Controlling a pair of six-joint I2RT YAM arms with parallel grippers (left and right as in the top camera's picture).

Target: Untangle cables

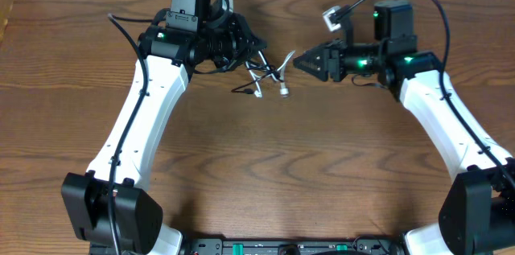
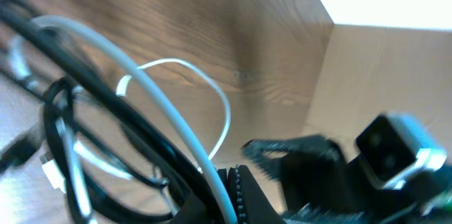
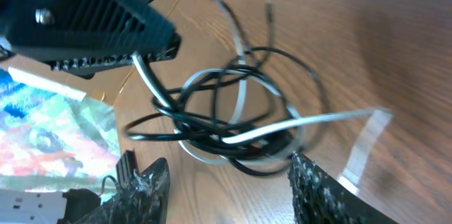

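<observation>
Left end effector (image 3: 152,49): clamped shut on the cables (image 3: 226,118). In the right wrist view a white cable (image 3: 236,37) and a black cable (image 3: 296,68) both come out from under its ribbed jaw tip.

Right end effector (image 3: 226,160): part open, fingers (image 3: 145,189) spread and facing the tangle. Nothing is between them and they touch no cable.

Overhead: the two end effectors face each other across the far middle of the counter (image 1: 282,166), left (image 1: 245,50) and right (image 1: 295,61), close but apart. The cables (image 1: 265,70) hang between the two tips.

Cables: black loops wound through white loops in one knot. One white strand runs out flat to the right over the wood. Two pale plug ends (image 1: 284,91) hang above the counter just on the near side of the knot.

Left wrist view: blurred. White and black strands cross close to the lens, and the right end effector (image 2: 254,152) shows beyond them.
</observation>
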